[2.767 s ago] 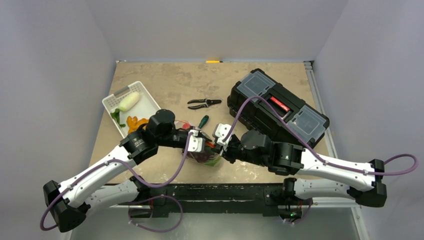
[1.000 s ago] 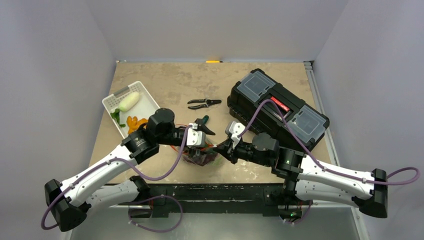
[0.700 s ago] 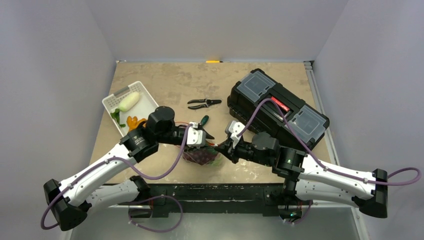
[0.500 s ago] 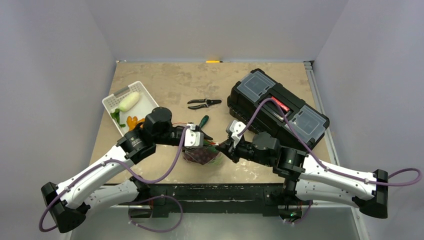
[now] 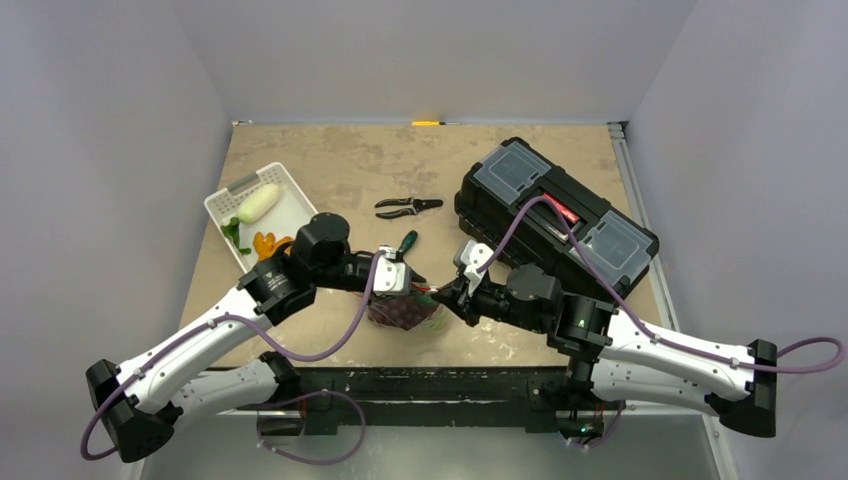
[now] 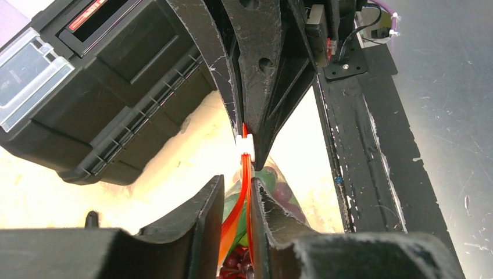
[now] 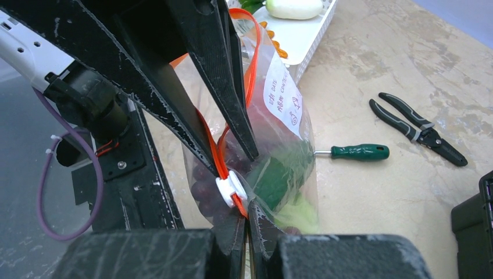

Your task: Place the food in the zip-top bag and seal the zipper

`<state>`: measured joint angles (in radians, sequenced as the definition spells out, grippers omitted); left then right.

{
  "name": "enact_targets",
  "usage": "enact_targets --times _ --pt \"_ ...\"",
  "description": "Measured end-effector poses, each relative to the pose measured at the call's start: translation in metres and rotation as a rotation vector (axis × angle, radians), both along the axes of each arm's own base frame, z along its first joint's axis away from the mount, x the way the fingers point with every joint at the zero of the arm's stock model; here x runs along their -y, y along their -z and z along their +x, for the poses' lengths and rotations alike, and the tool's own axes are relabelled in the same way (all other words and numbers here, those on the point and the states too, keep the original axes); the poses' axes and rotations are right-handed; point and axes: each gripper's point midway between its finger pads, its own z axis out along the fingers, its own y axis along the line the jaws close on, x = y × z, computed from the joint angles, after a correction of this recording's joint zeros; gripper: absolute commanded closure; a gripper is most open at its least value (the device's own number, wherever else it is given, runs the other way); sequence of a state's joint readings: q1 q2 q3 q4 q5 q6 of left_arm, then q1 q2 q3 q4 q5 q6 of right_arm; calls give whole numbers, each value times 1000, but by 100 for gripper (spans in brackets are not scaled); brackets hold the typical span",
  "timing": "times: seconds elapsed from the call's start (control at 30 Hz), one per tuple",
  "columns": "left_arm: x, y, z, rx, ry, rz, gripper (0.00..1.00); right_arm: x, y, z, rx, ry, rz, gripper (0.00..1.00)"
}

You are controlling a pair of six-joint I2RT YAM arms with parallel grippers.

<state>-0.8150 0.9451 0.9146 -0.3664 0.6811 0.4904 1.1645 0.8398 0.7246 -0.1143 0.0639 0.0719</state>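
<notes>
At the toolbox's [image 5: 555, 215] near side, the zip-top bag [image 7: 279, 151] (food [image 7: 273, 177] inside) is held taut for sealing: its zipper [image 7: 251, 58] is pinched tight by the right gripper [image 7: 247, 220] and sits between the left gripper's slightly open jaws.

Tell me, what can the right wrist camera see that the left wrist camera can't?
Only the right wrist view shows the whole pliers, the green-handled screwdriver, the white basket and the bag's white label. Only the left wrist view shows the top of the toolbox with its clear lid cover. Both show the zip-top bag, its orange-red zipper with the white slider, purple grapes inside, and both sets of jaws at the zipper.
</notes>
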Motion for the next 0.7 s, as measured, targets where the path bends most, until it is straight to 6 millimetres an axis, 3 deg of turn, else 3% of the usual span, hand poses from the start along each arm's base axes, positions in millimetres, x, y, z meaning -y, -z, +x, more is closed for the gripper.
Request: enact_targets --times 0.1,0.27,0.3,0.37,0.43,0.5,0.57,0.63,0.7 --pt "0 0 1 1 -3 3 85 0 0 0 0 0 0 100" --pt "-2 3 0 -4 -7 12 100 0 -1 0 -2 1 4 100" --pt "-2 3 0 -6 -8 14 100 0 -1 0 -3 1 5 96" --pt "-2 2 1 -4 -10 13 100 1 -3 -1 -8 0 3 79" --pt "-2 0 1 -3 -13 12 100 0 -7 -1 -18 2 4 71" --pt "-2 0 2 -3 -15 12 100 -1 -20 -1 -20 4 14 65" --pt "-2 0 2 -6 -17 12 100 -3 -33 -1 -26 6 38 50" --pt "-2 1 2 -10 -18 12 100 -2 -45 -2 -36 12 71 48" --pt "-2 0 2 -10 -18 11 100 0 -53 -4 -44 15 97 55"
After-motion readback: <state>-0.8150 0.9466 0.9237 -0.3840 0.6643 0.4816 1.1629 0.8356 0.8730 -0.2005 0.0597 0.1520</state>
